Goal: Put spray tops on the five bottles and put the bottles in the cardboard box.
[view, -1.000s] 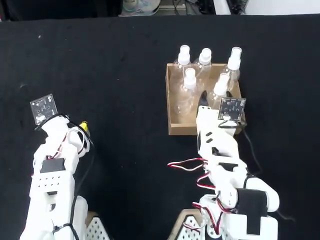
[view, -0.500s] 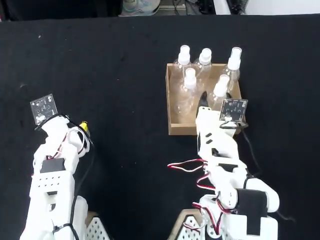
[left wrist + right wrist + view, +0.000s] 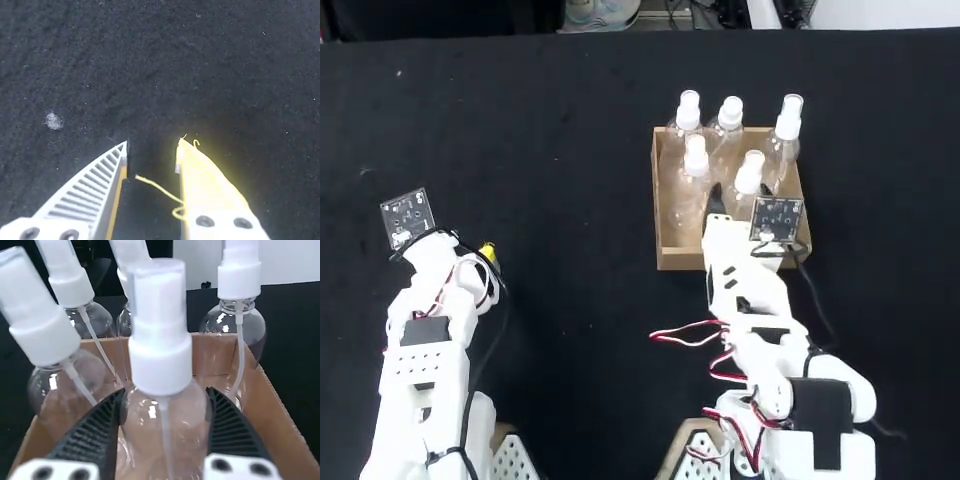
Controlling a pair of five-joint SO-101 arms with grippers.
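The table [image 3: 520,120] wears black cloth, matt and faintly fuzzy, flecked with pale lint; the cardboard box [image 3: 680,260], toward two o'clock on it, is brown paperboard, dull and raw-edged; the bottle [image 3: 165,435] inside the right gripper [image 3: 165,392] is clear glossy plastic with bright glints, as are its neighbours; the spray tops [image 3: 160,355] are smooth white plastic; that gripper's fingers are black ribbed plastic; the left gripper [image 3: 150,147] has one white ribbed finger and one yellow, both matt.
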